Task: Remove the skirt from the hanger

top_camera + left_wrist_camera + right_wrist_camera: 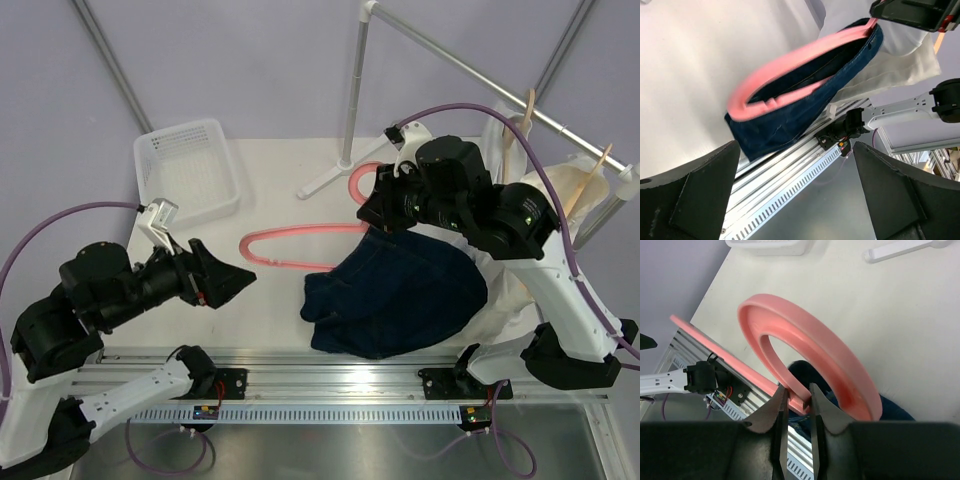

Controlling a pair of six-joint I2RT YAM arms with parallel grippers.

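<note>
Crosswise, the pink hanger (300, 233) runs left-right, hook end pinched in the right tool (796, 395), skirt (400, 295) bunched there; left tool (240, 278) gapes wide.

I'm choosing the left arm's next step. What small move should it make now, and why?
Probably bring the open left claw to the skirt's nearest edge and grip it. The right claw is shut on the hanger, whose other end sticks out clear of the skirt, so pulling the cloth away should free it.
</note>
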